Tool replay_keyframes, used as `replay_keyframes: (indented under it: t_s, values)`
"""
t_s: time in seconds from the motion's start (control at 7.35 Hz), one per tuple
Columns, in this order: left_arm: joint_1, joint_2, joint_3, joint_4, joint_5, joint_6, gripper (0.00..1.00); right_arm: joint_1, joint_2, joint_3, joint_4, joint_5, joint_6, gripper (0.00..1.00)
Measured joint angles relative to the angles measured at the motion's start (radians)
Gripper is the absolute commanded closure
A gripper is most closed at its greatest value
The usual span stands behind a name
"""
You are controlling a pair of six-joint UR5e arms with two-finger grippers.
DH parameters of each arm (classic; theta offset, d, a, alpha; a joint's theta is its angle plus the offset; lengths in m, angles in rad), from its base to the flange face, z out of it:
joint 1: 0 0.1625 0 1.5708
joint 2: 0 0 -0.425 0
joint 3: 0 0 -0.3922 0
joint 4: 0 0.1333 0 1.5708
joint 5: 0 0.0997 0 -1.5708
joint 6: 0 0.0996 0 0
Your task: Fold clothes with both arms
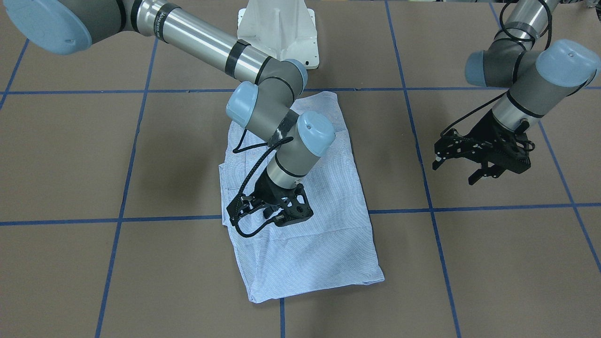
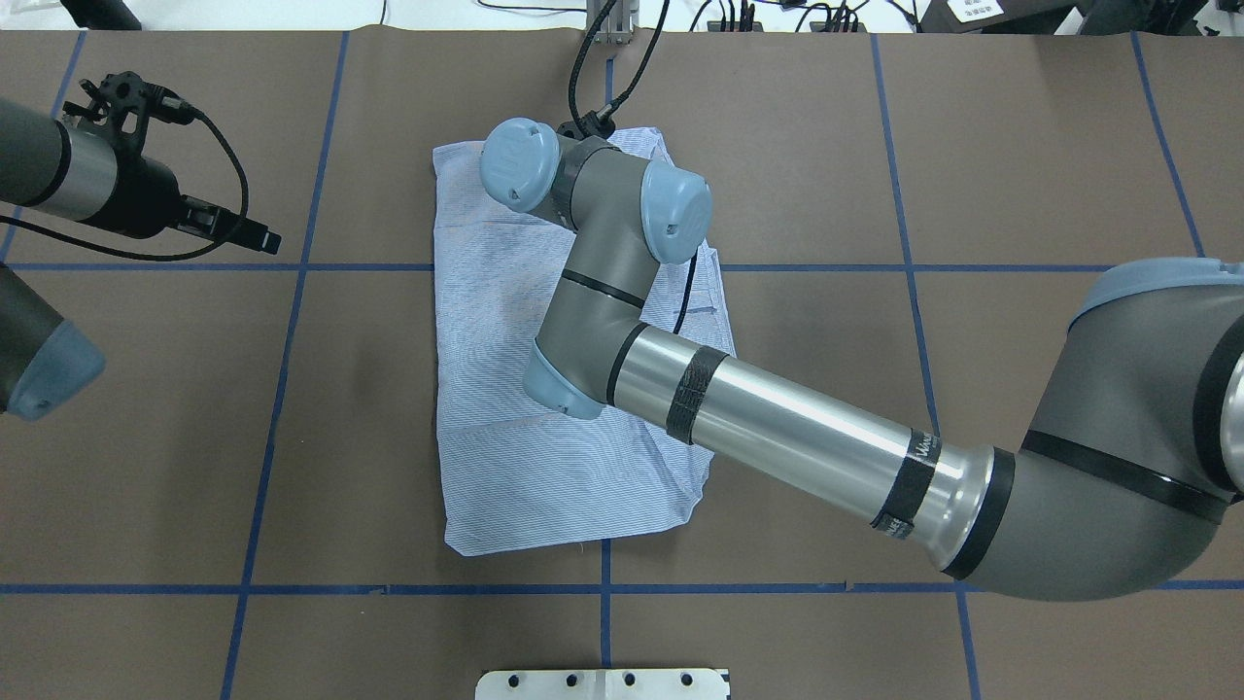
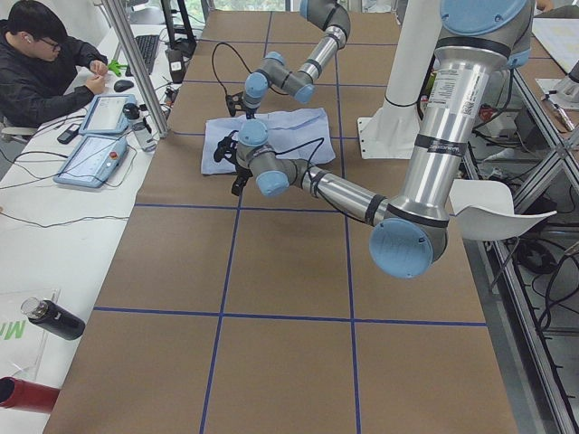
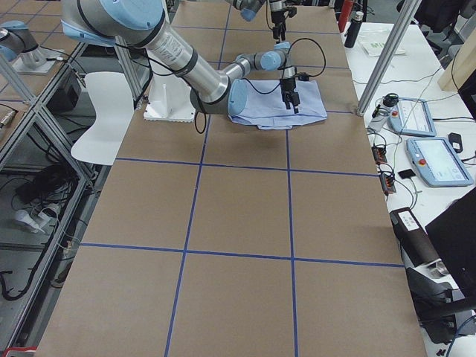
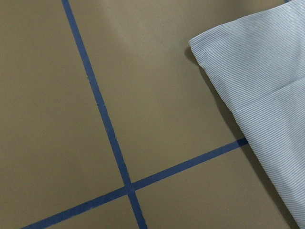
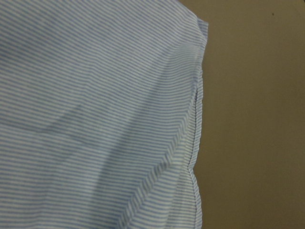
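Shirt (image 1: 310,244) lay flat on the brown table (image 1: 70,155), folded to a rough oblong; in the front-facing frame it ran from just below top centre down to lower centre; two blue tape lines (image 1: 469,207) passed beneath it.

Your right arm (image 1: 202,40) entered from the upper left of that frame and bent down over the cloth; the right gripper (image 1: 263,211) pointed at the shirt's left edge, at or just above the fabric; that claw was released. The right wrist view showed only striped cloth, with a stitched hem (image 6: 196,143) running down right of centre and bare table beyond.

Your left arm (image 1: 530,89) stood at the right of the frame, well apart from the shirt; the left gripper (image 1: 455,171) hung over bare table, released, claw spread, grasping nothing. The left wrist view held one shirt corner at upper right, beside a tape crossing (image 5: 128,186).
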Motion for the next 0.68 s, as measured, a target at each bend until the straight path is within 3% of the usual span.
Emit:
replay_keyframes:
  t_s: [0.68]
  values:
    - [0.002,-0.002,0.000,0.000,0.001,-0.001,0.00,0.014,0.003,0.022,-0.068,-0.021,-0.073,0.00]
